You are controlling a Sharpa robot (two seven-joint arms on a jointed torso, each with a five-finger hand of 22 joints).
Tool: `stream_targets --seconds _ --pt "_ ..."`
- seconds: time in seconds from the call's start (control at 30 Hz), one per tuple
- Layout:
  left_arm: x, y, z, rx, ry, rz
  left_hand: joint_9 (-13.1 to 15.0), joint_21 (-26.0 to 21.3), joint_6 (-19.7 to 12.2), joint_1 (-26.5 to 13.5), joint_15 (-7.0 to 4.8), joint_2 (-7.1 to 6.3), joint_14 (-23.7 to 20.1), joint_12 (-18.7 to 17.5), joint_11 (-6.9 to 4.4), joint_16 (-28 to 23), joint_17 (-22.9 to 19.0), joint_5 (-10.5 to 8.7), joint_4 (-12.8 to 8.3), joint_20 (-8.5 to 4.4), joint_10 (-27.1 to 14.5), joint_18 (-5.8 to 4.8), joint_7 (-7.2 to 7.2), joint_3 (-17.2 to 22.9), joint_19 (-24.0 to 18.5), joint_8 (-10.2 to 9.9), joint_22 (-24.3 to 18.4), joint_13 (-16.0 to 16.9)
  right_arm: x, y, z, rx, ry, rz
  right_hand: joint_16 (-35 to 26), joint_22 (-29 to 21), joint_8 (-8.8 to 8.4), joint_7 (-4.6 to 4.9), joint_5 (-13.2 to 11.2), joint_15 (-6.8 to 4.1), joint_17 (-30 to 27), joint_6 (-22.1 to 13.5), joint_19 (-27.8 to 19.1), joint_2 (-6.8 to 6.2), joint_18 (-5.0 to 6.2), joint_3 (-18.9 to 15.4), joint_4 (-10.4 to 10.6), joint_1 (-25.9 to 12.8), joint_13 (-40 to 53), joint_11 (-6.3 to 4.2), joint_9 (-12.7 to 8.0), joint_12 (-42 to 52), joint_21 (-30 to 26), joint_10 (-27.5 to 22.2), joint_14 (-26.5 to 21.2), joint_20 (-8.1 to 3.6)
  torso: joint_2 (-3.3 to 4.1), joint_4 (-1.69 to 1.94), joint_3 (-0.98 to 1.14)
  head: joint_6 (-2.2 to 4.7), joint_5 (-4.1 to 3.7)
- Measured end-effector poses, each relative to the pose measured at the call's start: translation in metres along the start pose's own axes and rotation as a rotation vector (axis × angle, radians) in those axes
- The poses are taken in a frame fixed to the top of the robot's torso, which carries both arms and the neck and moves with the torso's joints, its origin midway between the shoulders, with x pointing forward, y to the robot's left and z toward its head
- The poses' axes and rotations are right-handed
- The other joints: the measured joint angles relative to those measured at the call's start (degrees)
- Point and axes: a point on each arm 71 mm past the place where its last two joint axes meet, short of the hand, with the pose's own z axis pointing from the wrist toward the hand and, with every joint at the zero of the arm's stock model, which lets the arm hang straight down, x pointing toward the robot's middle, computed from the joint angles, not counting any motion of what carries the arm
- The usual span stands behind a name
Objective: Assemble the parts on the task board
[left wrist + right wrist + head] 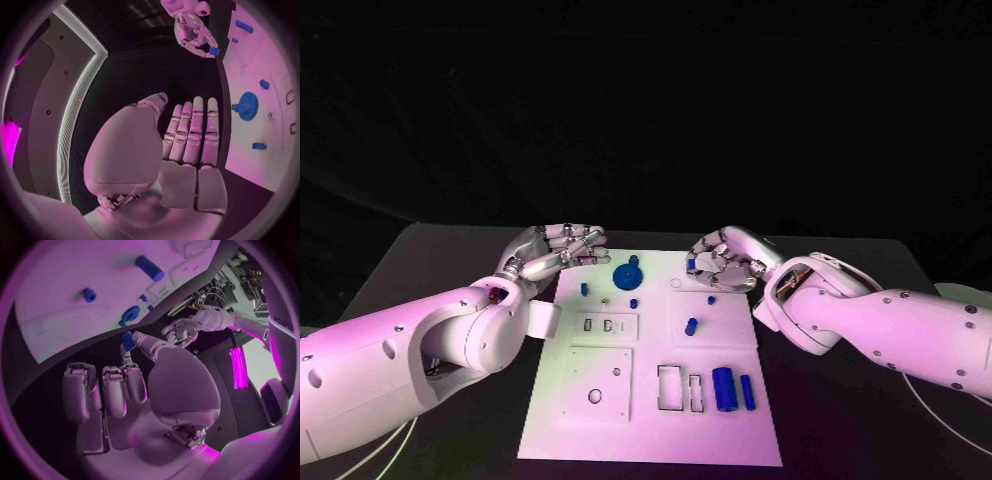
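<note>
Right hand (727, 258) hovers over the far right corner of the task board (651, 440) in the head view, fingers curled down around a small blue part (692, 266) pinched at its tips. Left hand (560, 250) hangs just off the board's far left corner, fingers loosely bent and holding nothing. On the board lie a blue gear (629, 273), several small blue pegs and, nearer the robot, a blue cylinder (724, 388) beside a slimmer blue bar (749, 391).

From the left wrist, that hand's fingers (195, 132) stand straight, side by side and empty, beside the board's edge; the gear (248, 105) sits on the white plate, and across the way the right hand (194, 32) holds the blue part (214, 50).

From the right wrist, the part (127, 340) is pinched between thumb and one fingertip while the other fingers (106, 390) stay folded clear.

To seat it well, I judge the hand should line the piece squarely over its socket before lowering, keep the pinch light, and let go only once it bottoms out. Which socket it belongs in cannot be told.
</note>
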Motion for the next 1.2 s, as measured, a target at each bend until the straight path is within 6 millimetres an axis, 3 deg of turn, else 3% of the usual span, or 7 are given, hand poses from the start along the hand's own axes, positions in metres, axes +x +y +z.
stream_targets --seconds 0.17,0.53,0.87,1.2 --pt "-0.005 0.002 0.003 -0.002 -0.014 0.006 0.0 0.0 0.0 0.0 0.0 0.0 0.0 0.0 0.0 0.0 0.1 0.0 0.0 0.0 0.0 0.0 0.0 0.0 0.0 0.0 0.0 0.0 0.024 0.033 0.015 -0.036 0.047 0.003 0.0 0.0 0.0 -0.01 -0.2 0.0 0.0 0.0 0.0 0.16 0.0 0.0 0.0 -0.2 0.0 0.0 0.0 0.0 0.0 0.0 0.0 0.0 -0.5 0.18 -0.23 -0.7 1.23" --pt "-0.014 0.005 0.006 -0.001 -0.039 0.016 0.0 0.0 0.0 0.0 0.0 0.0 0.0 0.0 0.0 0.0 0.1 0.0 -0.2 0.0 0.0 0.0 0.0 0.2 0.0 0.0 -0.1 0.0 0.073 0.076 0.03 -0.098 0.141 -0.046 0.0 0.0 0.0 -0.09 0.3 0.0 0.0 -0.1 0.0 0.23 0.01 -0.2 0.2 -0.2 0.0 0.0 0.0 0.0 0.0 0.0 0.0 0.0 -1.13 0.47 -0.72 -1.81 2.41" --pt "-0.014 0.004 0.006 0.001 -0.04 0.016 0.0 0.0 0.0 0.0 0.0 0.0 0.0 0.0 0.0 0.0 0.1 0.0 0.0 0.0 0.0 0.0 0.0 0.3 0.0 0.0 -0.1 0.0 0.108 0.083 0.032 -0.102 0.201 -0.097 0.0 0.0 0.0 -0.19 0.3 0.01 0.0 -0.2 0.0 0.59 0.0 -0.2 0.5 -0.6 0.0 0.0 0.0 0.0 0.0 0.0 0.0 0.0 -1.08 0.57 -0.71 -2.52 3.16" --pt "-0.014 0.003 0.005 0.002 -0.039 0.015 0.0 0.0 0.0 0.0 0.0 0.0 0.0 0.0 0.0 0.0 0.1 0.0 0.0 0.0 0.0 0.0 0.0 0.3 0.0 0.0 -0.1 0.0 0.118 0.082 0.03 -0.095 0.221 -0.13 0.0 0.0 0.0 -0.2 0.3 0.01 0.0 -0.2 0.0 0.19 0.0 -0.2 0.5 -1.0 0.0 0.01 0.0 0.0 -0.2 0.0 0.0 0.01 -1.05 0.42 -0.61 -3.2 3.57"
